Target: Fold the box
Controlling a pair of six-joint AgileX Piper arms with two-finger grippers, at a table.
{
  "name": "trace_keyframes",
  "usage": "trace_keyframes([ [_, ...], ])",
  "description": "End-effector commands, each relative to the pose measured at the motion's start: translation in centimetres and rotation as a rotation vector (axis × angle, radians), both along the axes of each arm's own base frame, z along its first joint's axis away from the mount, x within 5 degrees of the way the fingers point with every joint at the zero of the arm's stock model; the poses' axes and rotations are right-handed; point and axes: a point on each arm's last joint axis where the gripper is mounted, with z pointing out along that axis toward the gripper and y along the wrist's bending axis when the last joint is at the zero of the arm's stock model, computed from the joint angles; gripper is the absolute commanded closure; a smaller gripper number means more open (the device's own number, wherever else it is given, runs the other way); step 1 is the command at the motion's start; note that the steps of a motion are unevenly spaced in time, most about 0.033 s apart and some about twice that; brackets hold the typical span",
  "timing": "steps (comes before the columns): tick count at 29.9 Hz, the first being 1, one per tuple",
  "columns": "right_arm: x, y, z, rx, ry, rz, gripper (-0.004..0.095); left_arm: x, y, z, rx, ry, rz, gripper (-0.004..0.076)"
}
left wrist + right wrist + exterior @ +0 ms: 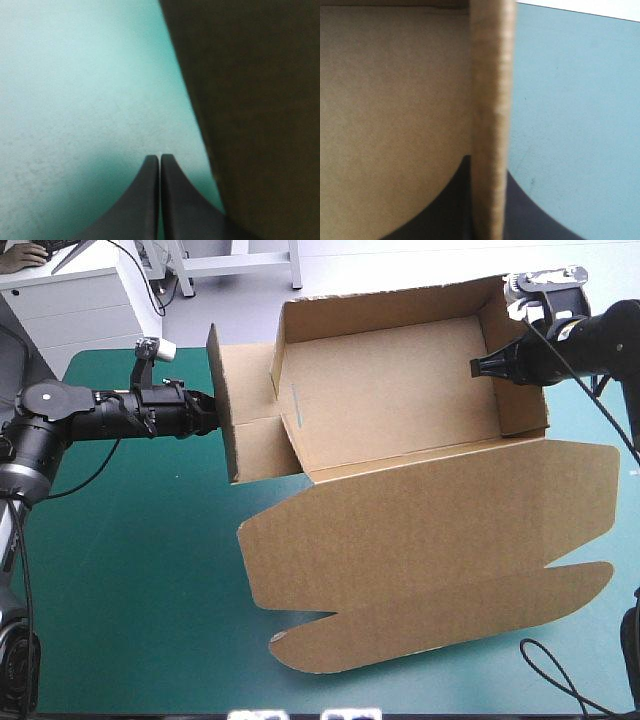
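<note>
Your left gripper [212, 412] comes in from the table's left edge with its black fingers [145, 200] pressed together into a single point and nothing between them. Its tip sits at the outer face of the box's left end flap [243, 445], and in the left wrist view the brown board stands just beside the fingers over the teal-green cover [130, 570]. You have the box [400, 390] across the middle and right of the table as an open tray. Its walls are raised toward the far edge, and the left end flap is swung outward from the tray's left end. The lid [430, 530] lies flat toward the near edge, with its rounded tuck flap [440, 625] nearest you. Midway along the tray's right side, your right gripper [482, 365] is clamped on the right wall [522, 380]. In the right wrist view the wall's top edge [489, 100] runs between the two fingers, one inside the tray and one outside.
</note>
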Motion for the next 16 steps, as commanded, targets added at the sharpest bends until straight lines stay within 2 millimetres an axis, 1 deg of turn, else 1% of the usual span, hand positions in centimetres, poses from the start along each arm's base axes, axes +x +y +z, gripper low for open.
trace_keyframes([
  [1,-1.5,-0.2,2.7,0.057,-0.136,-0.016,0.0927,-1.4,-0.6,2.8,-0.132,-0.070,-0.063,0.0731],
  [4,-1.4,-0.2,2.8,0.071,-0.149,-0.028,0.0927,-1.8,-0.9,3.2,-0.184,-0.075,-0.115,0.0731],
  [8,-1.4,-0.1,2.9,0.082,-0.152,-0.026,0.0927,-2.0,-1.1,3.9,-0.260,-0.077,-0.130,0.0731],
  [14,-0.9,0.4,2.4,0.117,-0.131,-0.007,0.0925,-2.3,-1.4,4.9,-0.375,-0.085,-0.159,0.0730],
  [16,-0.7,0.4,2.2,0.121,-0.121,-0.007,0.0925,-2.4,-1.9,5.1,-0.401,-0.086,-0.177,0.0730],
])
